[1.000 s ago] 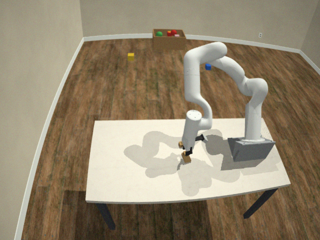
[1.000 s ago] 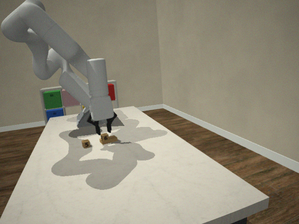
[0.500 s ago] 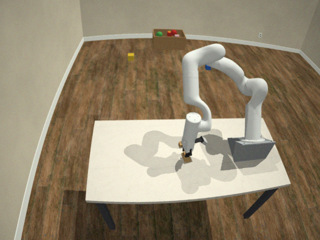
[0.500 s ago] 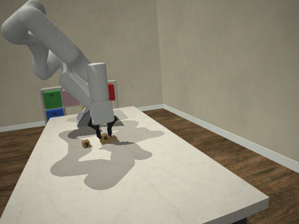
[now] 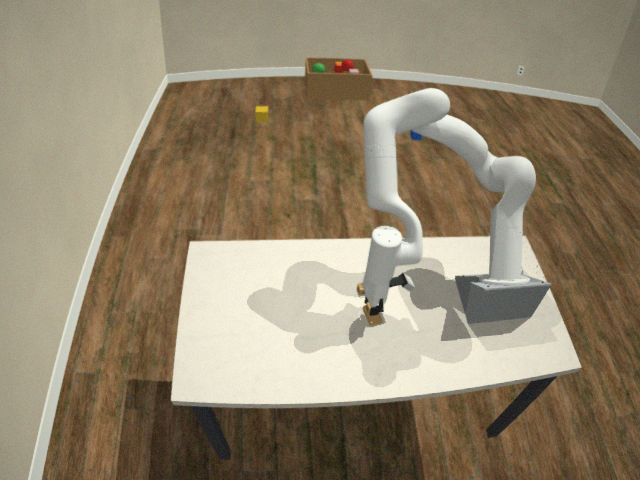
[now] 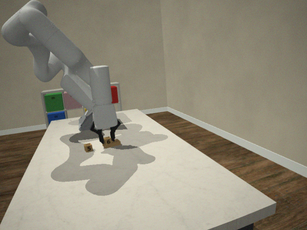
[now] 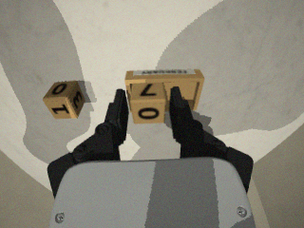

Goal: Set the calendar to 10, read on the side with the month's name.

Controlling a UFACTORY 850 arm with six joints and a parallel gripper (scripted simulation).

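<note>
"Trouble spots?"

"Fingers of the black gripper stand apart, astride the tan numbered wooden cube in the tan wooden tray — an off-centre closing could shove both."

"And the second tan wooden cube?"

"Outside the gripper, beyond one finger. A wide swing might clip it — and a careless turn would spoil the digit."

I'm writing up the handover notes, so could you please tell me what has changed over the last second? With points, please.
The gripper [image 5: 373,308] [image 6: 107,141] [image 7: 148,99] has come down, its fingers now on either side of the cube in the tray [image 5: 376,321] [image 6: 117,143] [image 7: 199,76]. Nothing has visibly been taken hold of or let go. The tray and both cubes stayed put.
</note>
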